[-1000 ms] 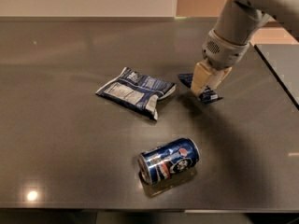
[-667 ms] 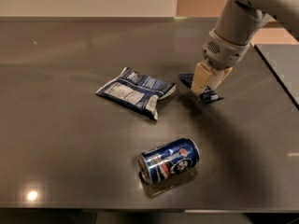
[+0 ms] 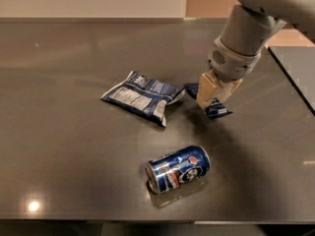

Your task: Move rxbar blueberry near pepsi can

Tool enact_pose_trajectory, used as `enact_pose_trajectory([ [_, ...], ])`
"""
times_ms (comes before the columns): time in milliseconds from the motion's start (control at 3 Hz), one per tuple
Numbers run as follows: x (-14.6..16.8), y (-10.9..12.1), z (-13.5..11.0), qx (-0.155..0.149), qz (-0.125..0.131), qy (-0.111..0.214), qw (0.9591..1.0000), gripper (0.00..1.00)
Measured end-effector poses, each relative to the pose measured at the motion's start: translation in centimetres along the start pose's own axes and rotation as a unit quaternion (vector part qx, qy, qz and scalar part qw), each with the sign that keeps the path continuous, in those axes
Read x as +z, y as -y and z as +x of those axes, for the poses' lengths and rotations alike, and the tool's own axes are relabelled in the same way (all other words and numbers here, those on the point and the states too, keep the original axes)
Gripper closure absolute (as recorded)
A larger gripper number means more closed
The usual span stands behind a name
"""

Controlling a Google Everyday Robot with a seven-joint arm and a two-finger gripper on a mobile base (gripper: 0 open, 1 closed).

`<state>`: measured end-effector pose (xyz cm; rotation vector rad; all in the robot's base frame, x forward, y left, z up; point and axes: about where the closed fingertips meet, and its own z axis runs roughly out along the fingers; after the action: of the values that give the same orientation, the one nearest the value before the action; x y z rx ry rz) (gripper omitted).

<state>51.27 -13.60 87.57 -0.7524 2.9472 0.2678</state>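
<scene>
The rxbar blueberry (image 3: 216, 109) is a small dark navy wrapper held in my gripper just above the dark table (image 3: 74, 171), right of centre. My gripper (image 3: 215, 96) is closed on it and covers its middle, so only the bar's two ends show. The pepsi can (image 3: 178, 169) lies on its side nearer the front edge, below and to the left of the bar, well apart from it and from the gripper.
A blue-and-white chip bag (image 3: 141, 96) lies just left of the bar, its right corner close to the gripper. A dark seam or second surface (image 3: 295, 73) runs along the table's right side. The table's front edge (image 3: 147, 218) is just beyond the can.
</scene>
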Motion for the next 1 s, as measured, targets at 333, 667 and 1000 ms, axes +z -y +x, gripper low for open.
enact_pose_trajectory([
  [333, 1.0, -1.3, 1.1, 0.013, -0.001, -0.008, 0.9999, 1.0],
  [667, 2.5, -2.2, 1.6, 0.019, -0.009, -0.017, 0.9996, 1.0],
  [1000, 3.5, -2.8, 1.8, 0.024, -0.016, -0.024, 0.9993, 1.0],
])
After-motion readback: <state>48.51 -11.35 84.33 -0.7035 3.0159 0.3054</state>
